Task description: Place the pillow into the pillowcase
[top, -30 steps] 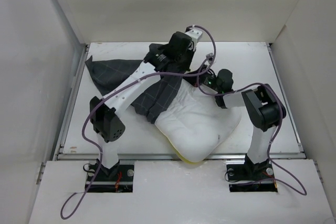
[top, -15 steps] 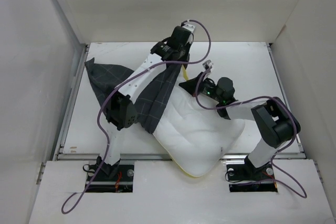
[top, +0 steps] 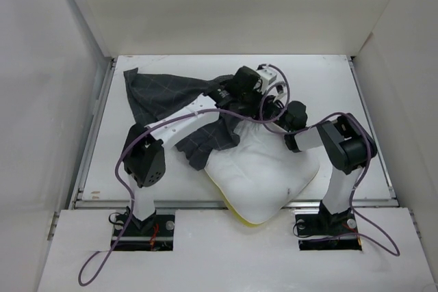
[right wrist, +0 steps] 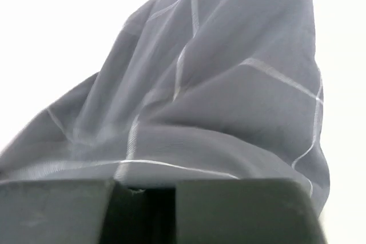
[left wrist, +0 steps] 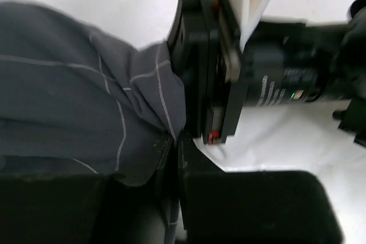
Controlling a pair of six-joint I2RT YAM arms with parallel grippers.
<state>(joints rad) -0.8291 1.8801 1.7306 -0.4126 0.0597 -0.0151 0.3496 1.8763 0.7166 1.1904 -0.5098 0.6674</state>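
Observation:
The white puffy pillow (top: 263,169) lies near the table's front centre, its yellow band (top: 243,218) over the front edge. The dark grid-check pillowcase (top: 164,94) spreads from the far left down over the pillow's upper left corner. My left gripper (top: 254,92) is above the pillow's far edge. In the left wrist view it (left wrist: 177,141) is shut on a fold of pillowcase (left wrist: 86,107). My right gripper (top: 275,109) is right beside it, and in the right wrist view it (right wrist: 146,187) grips the pillowcase (right wrist: 229,95) at its fingertips.
White walls enclose the table on the left (top: 61,100), back and right. The right arm's wrist body (left wrist: 269,78) fills the left wrist view, very close to the left gripper. Purple cables (top: 270,124) loop between the two wrists.
My left gripper has swung from the far centre toward the right and nearer, dragging the pillowcase. The right gripper has moved only a little. The pillowcase now covers slightly more of the pillow.

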